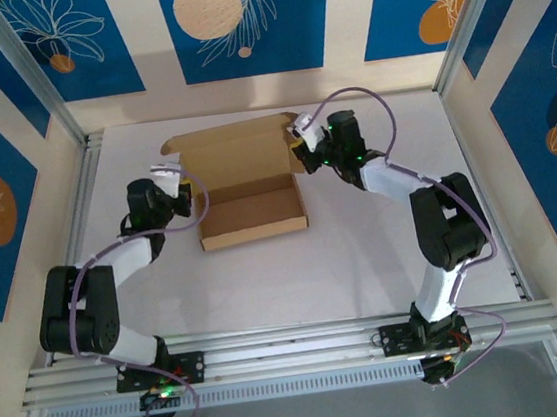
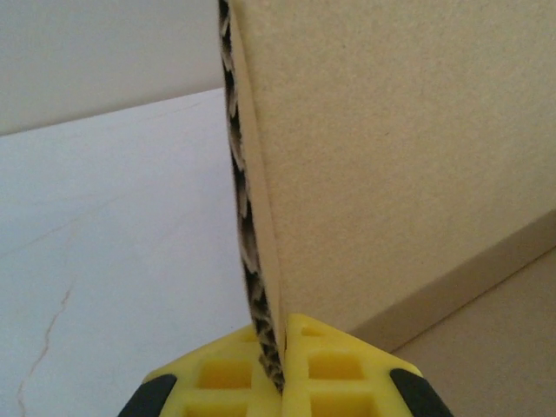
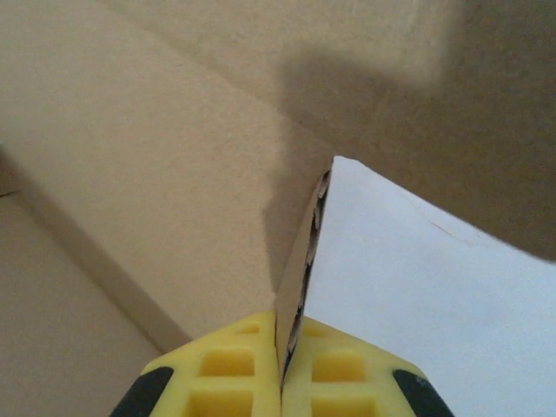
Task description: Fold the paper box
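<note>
Jaws on both arms are clamped shut on cardboard. Left jaws: yellow fingers (image 2: 228,375) pinch the corrugated edge of an upright flap (image 2: 391,156), which rises straight up from between them in the left wrist view. White counter (image 2: 104,226) lies to the left of that flap. Right jaws: yellow fingers (image 3: 228,375) grip the thin edge of another flap (image 3: 156,174), which leans away to the right, with more cardboard overhead and counter (image 3: 417,287) to the right.

From the top view, the box (image 1: 254,211) sits on the counter (image 1: 366,269) around the middle, slightly toward the far side, between the two arms. Near part is a shallow open tray, walls up. Lid panel (image 1: 231,148) rises behind it toward the back wall. Left arm (image 1: 123,256) reaches in to the box's left side at the lid end. Right arm (image 1: 441,220) reaches to the right side at the lid's far corner. Box is only partly folded, lid open.
</note>
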Controlling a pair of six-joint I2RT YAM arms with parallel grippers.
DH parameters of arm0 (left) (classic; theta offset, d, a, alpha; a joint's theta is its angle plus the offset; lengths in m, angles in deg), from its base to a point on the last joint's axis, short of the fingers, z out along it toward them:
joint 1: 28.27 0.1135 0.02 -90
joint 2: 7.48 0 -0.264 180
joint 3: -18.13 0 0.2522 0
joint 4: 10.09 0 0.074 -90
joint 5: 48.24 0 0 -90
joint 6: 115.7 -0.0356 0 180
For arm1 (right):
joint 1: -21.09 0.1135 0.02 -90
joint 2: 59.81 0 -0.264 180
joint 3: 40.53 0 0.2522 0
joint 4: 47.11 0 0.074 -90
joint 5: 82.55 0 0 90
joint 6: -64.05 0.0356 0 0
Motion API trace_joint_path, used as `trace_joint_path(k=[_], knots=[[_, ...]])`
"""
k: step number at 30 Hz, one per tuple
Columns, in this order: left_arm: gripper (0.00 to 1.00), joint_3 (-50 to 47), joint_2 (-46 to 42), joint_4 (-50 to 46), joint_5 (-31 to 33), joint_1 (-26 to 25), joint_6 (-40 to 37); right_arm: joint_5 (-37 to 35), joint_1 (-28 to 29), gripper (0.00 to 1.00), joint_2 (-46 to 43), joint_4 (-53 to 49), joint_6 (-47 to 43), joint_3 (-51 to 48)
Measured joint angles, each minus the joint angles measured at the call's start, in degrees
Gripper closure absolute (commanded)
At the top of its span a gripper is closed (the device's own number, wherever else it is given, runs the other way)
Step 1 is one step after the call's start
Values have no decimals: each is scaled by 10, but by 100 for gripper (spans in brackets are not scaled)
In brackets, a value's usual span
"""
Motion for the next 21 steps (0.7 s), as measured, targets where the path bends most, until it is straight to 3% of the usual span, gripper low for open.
trace_joint_path(k=[3, 7, 15, 21], knots=[[100, -14, -21, 0, 55, -34, 16, -113, 35, 100, -31, -9, 59, -23], [100, -19, -39, -7, 111, -90, 31, -193, 47, 100, -79, -26, 145, -66], [100, -31, -80, -7, 161, -137, 92, -228, 56, 100, -158, 43, 345, -181], [100, -60, -96, -1, 229, -175, 120, -232, 70, 100, -168, 61, 418, -199]])
